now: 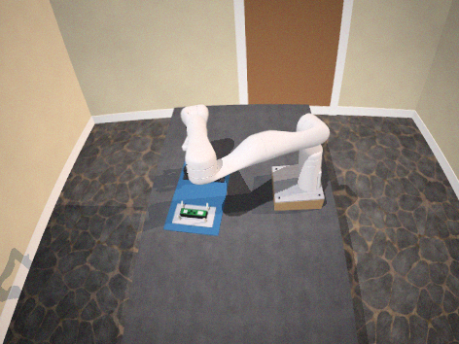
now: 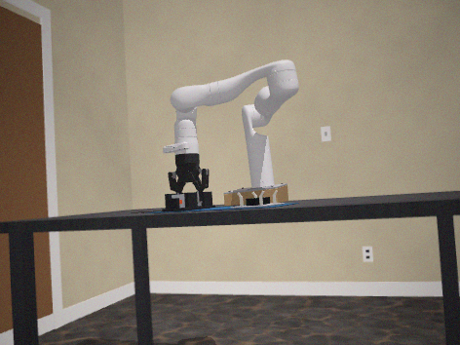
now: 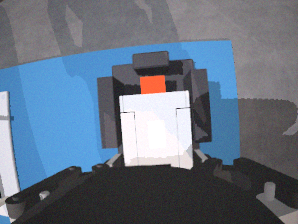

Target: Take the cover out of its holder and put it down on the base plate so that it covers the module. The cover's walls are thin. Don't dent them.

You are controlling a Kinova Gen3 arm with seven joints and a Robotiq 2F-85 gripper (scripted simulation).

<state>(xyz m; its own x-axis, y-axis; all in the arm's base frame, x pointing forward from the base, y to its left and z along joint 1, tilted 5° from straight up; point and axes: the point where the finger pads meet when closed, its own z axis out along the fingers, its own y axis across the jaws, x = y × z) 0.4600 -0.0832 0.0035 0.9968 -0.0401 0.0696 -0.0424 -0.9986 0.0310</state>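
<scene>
Item: cover (image 3: 156, 129), white, thin-walled. Location: seated in its dark holder (image 3: 109, 112) with the orange tab, on the blue mat (image 3: 53, 119), directly beneath the hand (image 2: 188, 191). We judge it not yet lifted.

Item: hand. State: fingers partly drawn in, standing down around the holder; we take them to be narrowing toward the cover's walls, though contact cannot be confirmed, since the wrist view hides the fingertips behind the hand's own body.

Item: module (image 1: 194, 212), green, on the white base plate (image 1: 179, 220). Uncovered, near the holder on the same mat.

Progress: approach done; grasp in hand. Left: gentle closure, lift, carry to the base plate, set down over the module.

Views: the top view best shows module and base plate, but the arm hides the holder. The exterior view alone shows the hand's height against the desk (image 2: 341, 205). The wrist view alone shows the cover itself.
</scene>
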